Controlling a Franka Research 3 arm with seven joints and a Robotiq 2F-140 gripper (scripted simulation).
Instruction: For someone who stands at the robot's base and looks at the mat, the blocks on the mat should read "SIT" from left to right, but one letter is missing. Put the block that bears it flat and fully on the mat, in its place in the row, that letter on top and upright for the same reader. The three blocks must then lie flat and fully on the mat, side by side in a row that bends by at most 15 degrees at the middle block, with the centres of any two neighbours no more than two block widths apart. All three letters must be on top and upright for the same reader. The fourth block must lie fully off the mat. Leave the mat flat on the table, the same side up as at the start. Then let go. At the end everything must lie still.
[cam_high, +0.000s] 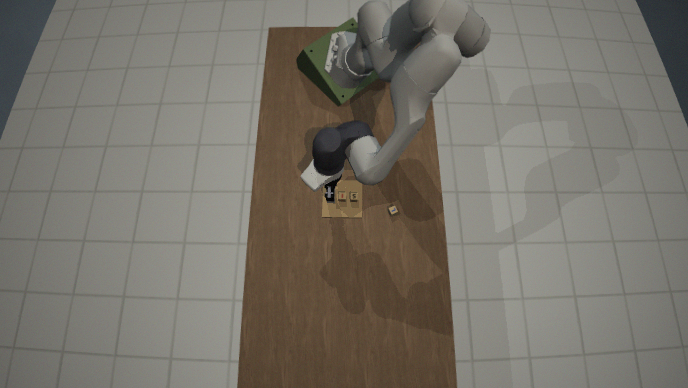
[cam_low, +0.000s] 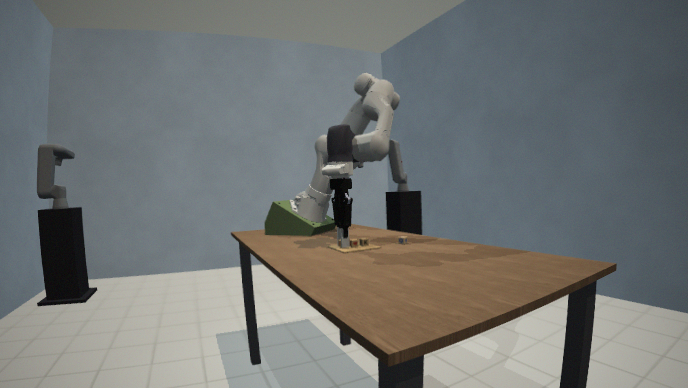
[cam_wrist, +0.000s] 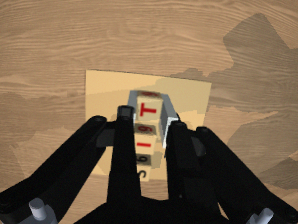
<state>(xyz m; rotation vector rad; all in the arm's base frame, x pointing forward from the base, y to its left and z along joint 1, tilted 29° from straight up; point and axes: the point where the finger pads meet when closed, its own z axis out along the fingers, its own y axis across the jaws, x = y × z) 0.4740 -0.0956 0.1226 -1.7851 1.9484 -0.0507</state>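
Blocks number four in the top view. Leftmost, on the tan mat (cam_high: 350, 213), sits the T block (cam_wrist: 148, 111), its red T legible in the wrist view; the gripper (cam_high: 329, 192) stands over it with fingers drawn narrowly in against its two sides, clamping it. Just beside it to the right is the block with a red I (cam_high: 342, 196), then, at the row's right end, a block with a dark S (cam_high: 354, 196). Farther right, well apart from the mat on the bare wooden table (cam_high: 300, 300), lies the fourth block (cam_high: 393, 210); its marking is too small to read.
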